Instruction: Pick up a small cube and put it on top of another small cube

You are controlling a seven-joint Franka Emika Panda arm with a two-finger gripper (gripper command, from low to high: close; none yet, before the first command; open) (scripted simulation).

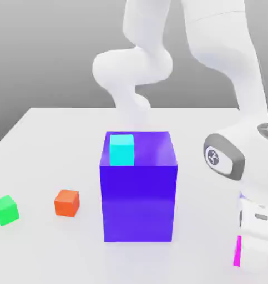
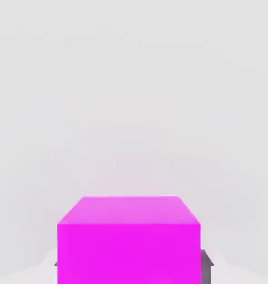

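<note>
The small cube [image 2: 129,239] is bright magenta-pink and sits between my gripper's fingers, with a grey finger [image 2: 207,265] pressed against its side. In the exterior view my gripper [image 1: 250,265] is low over the white table at the front of the exterior view's right, and a thin strip of the small cube [image 1: 236,251] shows beside the hand. The gripper is shut on this cube. An orange-red cube [image 1: 66,202] and a green cube [image 1: 5,209] lie on the table at the exterior view's left.
A big blue-violet block [image 1: 138,194] stands in the middle of the white table [image 1: 58,127], with a cyan cube [image 1: 122,150] on its top. The arm's white links rise behind the block and above my hand.
</note>
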